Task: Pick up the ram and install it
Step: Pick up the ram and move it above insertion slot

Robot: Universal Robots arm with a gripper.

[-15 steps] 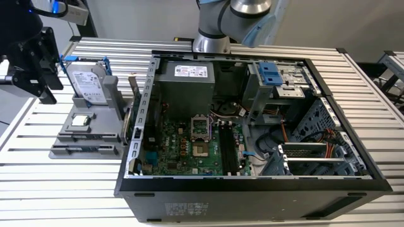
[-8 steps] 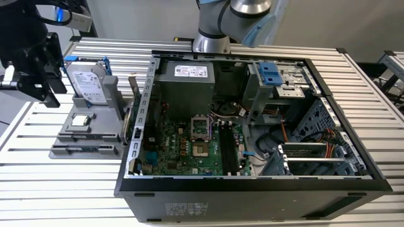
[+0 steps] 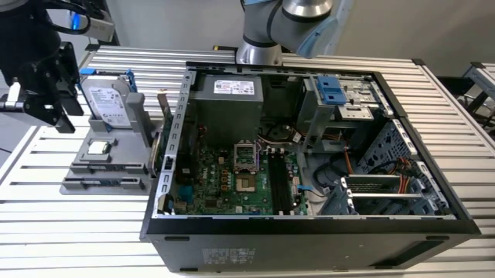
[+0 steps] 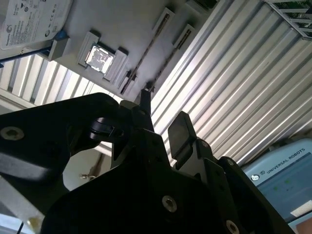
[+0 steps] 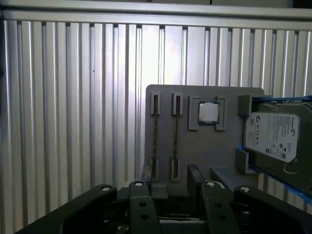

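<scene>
An open computer case (image 3: 309, 227) lies on its side on the ribbed metal tabletop (image 3: 77, 231). Its green motherboard (image 3: 220, 188) faces up.

Just beside the case, toward the tabletop's edge on the exterior view's left, sits a grey holder (image 3: 101, 174). A small square silver chip (image 3: 97, 147) rests in a recess of the holder. Farther back, a silver hard drive (image 3: 108, 101) with a blue bracket leans upright.

In the first wrist view the ram (image 5: 155, 139) stands on its long edge in a narrow slot of the holder. A like stick (image 5: 175, 139) fills the slot just beside it, on the chip's side. Both sticks are seated in the holder and well apart from the motherboard.

The gripper (image 5: 170, 170) hangs over the holder's ram end. Its black fingers (image 5: 195, 178) are spread apart and released, with nothing between them, and they touch neither stick.

At the tabletop's far edge, behind the case, the arm's base (image 3: 259, 52) rises.
</scene>
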